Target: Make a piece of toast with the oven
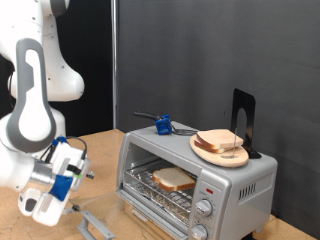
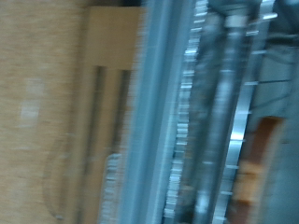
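The silver oven [image 1: 235, 185] stands at the exterior view's right with its glass door [image 1: 150, 212] folded down and open. The piece of toast [image 1: 174, 179], pale with a light-brown crust, lies on the wire rack inside. My gripper [image 1: 70, 180] hangs low at the exterior view's left, apart from the open door, with nothing seen between its fingers. The wrist view is badly blurred; it shows the oven's metal rack bars [image 2: 201, 112], the wooden table [image 2: 47, 103] and a sliver of brown bread [image 2: 257, 173].
A round wooden board [image 1: 205, 150] with two more bread slices [image 1: 222, 140] sits on the oven's top, beside a blue-handled tool [image 1: 162, 124] and a black upright stand [image 1: 243, 118]. Knobs [image 1: 205, 208] are on the oven's right front. The open door has a grey bar [image 1: 95, 225] handle.
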`<action>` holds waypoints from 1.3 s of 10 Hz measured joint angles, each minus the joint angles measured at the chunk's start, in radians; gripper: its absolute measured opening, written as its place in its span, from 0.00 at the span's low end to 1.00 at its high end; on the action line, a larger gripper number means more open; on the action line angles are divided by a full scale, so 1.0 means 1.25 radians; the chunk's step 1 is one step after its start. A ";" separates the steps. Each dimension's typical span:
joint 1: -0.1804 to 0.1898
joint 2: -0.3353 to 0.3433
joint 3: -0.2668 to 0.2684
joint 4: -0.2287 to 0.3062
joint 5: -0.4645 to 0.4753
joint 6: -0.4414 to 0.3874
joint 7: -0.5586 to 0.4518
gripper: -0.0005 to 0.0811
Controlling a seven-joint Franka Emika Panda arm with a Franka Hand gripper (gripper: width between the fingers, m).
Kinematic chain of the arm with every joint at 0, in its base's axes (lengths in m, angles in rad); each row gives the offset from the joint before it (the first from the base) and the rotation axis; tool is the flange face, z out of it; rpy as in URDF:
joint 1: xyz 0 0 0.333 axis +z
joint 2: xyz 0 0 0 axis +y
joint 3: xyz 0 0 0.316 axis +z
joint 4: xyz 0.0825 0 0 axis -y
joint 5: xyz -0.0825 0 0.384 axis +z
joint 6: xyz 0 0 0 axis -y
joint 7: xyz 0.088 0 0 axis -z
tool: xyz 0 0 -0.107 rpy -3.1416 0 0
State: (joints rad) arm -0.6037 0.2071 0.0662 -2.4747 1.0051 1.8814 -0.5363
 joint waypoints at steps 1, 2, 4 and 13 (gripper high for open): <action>-0.005 -0.021 -0.006 0.000 -0.011 -0.039 0.004 1.00; -0.008 -0.040 -0.009 0.000 -0.020 -0.068 0.008 1.00; -0.007 -0.079 -0.006 -0.009 -0.016 -0.094 0.010 1.00; 0.070 -0.285 0.112 -0.131 0.129 -0.079 0.070 1.00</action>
State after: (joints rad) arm -0.5163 -0.1489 0.2066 -2.6385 1.1666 1.7832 -0.4489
